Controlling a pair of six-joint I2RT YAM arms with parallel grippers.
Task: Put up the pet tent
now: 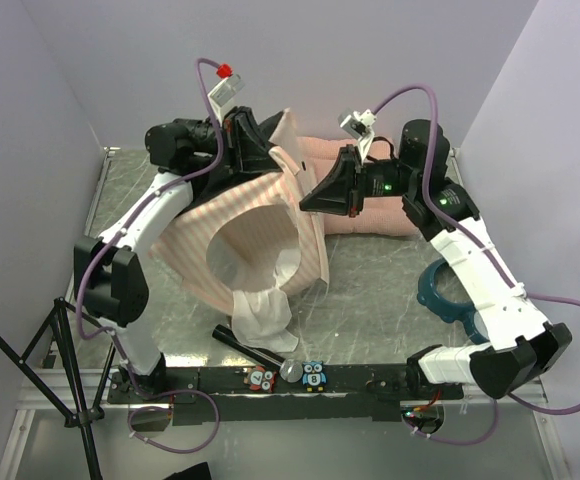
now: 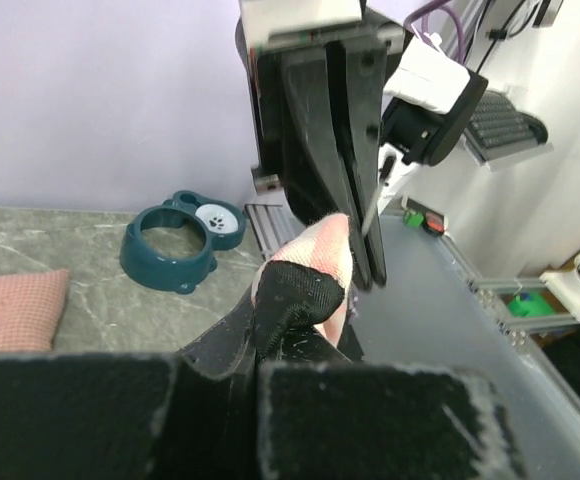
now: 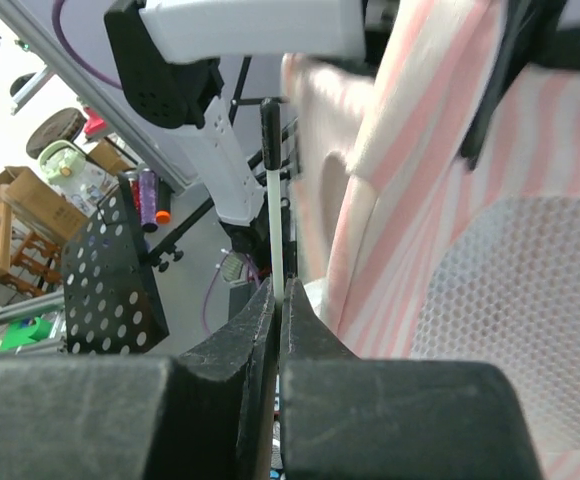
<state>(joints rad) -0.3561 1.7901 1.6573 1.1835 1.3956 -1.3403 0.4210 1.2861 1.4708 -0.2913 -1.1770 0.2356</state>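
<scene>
The pet tent (image 1: pixel 240 235) stands mid-table, pink-and-white striped, with a round opening facing the front and a white mesh flap hanging from it. My left gripper (image 1: pixel 253 150) is shut on the tent's top back edge; in the left wrist view a black-trimmed fabric corner (image 2: pixel 305 285) sits between its fingers. My right gripper (image 1: pixel 315 200) is shut on a thin white pole (image 3: pixel 276 250) with a black tip, beside the tent's striped fabric and mesh panel (image 3: pixel 510 290).
A pink quilted cushion (image 1: pixel 370 185) lies behind the tent at the back wall. A teal pet bowl (image 1: pixel 448 290) sits at the right, also in the left wrist view (image 2: pixel 175 245). A black rod (image 1: pixel 250 345) lies near the front edge.
</scene>
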